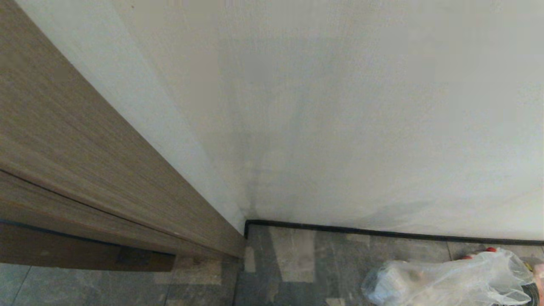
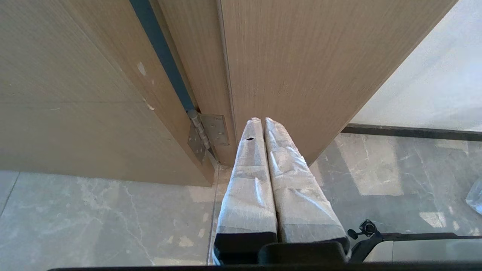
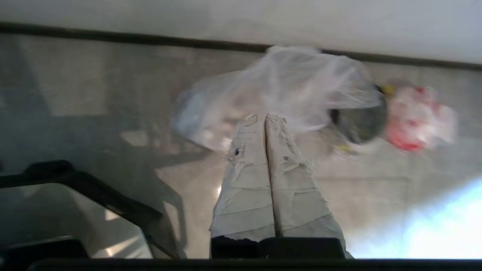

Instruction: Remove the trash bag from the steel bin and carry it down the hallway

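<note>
While the robot faces the corner, the call, biggest to smallest:

Wall: white wall (image 1: 340,106) with dark skirting (image 1: 382,232) runs beyond the right end effector (image 3: 265,117), across its line of reach.

Door: tan wooden door (image 2: 301,67) rises dead ahead of the left end effector (image 2: 260,120), with the hinge (image 2: 211,130) just beside it.

Floor: grey stone tiles (image 3: 94,94) lie under both.

Trash bag: the trash bag (image 3: 286,86) sits just past the right tips, bulging above them, long axis crosswise to the fingers and roughly along the skirting; contact cannot be told.

Steel bin: the steel bin (image 3: 359,122) shows at the bag's far end, off to one side of the right tips.

Nearer arm: right, clearly; the left points at the door, well apart.

Right end effector: fingers pressed together, nothing plainly pinched between them.

Left end effector: fingers together, empty.

Red-and-white scrap (image 3: 418,118): beyond the bin.
</note>
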{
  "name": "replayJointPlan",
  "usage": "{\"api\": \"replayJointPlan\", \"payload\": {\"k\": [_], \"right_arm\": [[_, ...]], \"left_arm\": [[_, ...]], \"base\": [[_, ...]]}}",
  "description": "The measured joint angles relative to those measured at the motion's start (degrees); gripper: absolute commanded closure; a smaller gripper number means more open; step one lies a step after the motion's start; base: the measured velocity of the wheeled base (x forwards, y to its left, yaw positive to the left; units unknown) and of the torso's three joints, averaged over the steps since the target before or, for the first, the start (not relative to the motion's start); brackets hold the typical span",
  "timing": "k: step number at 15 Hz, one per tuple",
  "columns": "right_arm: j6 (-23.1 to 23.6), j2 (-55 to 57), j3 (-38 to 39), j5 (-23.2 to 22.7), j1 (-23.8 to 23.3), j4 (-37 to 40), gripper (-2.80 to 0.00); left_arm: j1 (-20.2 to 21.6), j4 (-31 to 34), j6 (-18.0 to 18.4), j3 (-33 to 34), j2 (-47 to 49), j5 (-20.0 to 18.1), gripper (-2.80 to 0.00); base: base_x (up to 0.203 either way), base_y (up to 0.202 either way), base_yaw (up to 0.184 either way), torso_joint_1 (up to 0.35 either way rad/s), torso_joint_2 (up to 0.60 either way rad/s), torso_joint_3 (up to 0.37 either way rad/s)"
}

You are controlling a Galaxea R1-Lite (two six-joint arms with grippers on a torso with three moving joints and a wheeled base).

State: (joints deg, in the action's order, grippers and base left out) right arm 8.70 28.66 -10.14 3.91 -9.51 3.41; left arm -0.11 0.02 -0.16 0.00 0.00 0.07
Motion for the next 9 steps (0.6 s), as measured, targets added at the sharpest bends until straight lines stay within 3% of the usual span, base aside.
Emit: {"api": "replayJointPlan", "payload": {"k": [4,9], "right_arm": [[-3.80,-10.06,8.60,-1.85,3.96,-8.33,0.00],[-4.02,-14.54,10.01,-4.43,7.28,-5.23,0.00]], "left_arm": [[0.01,0.00,0.02,0.00,0.00,0.00,0.00],[0.06,-0.02,0.00,0.00,0.00,0.02,0.00]], "base": [[0.000,0.000,0.000,0.000,0.00,0.000],[0.000,0.000,0.000,0.000,0.00,0.000]]}}
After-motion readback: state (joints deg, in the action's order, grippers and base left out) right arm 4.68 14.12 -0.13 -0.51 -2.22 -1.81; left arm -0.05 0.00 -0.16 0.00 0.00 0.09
